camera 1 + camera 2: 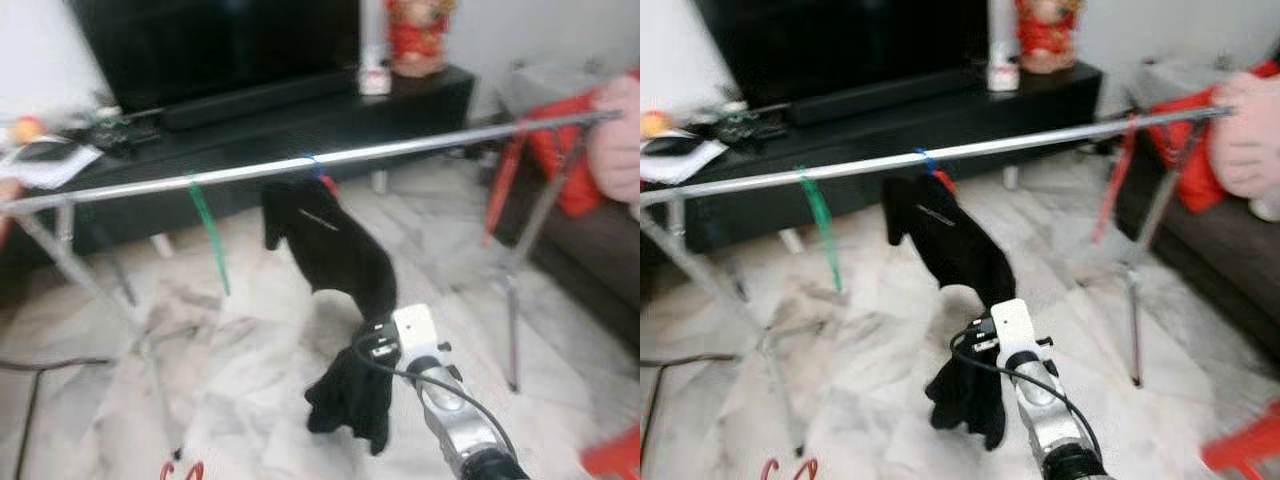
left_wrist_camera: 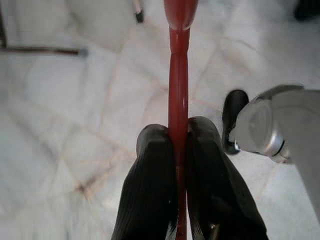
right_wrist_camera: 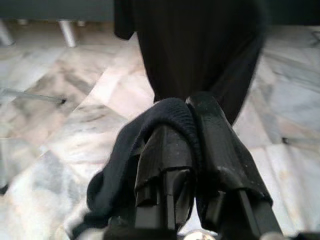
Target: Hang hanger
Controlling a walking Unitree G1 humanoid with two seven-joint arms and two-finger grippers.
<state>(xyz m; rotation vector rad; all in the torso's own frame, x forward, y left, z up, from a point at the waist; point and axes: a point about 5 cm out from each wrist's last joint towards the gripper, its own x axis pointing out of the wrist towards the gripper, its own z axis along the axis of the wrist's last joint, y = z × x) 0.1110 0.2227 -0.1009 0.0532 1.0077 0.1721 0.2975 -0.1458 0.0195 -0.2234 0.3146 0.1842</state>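
- While the right gripper [image 3: 190, 150] pinches a black cloth [image 1: 330, 250] at frame centre, a separate black shirt hides most of its hanger on the rail [image 1: 400, 150]
- Left gripper [image 2: 179, 150] clamps a red hanger [image 2: 178, 90], ends cut off
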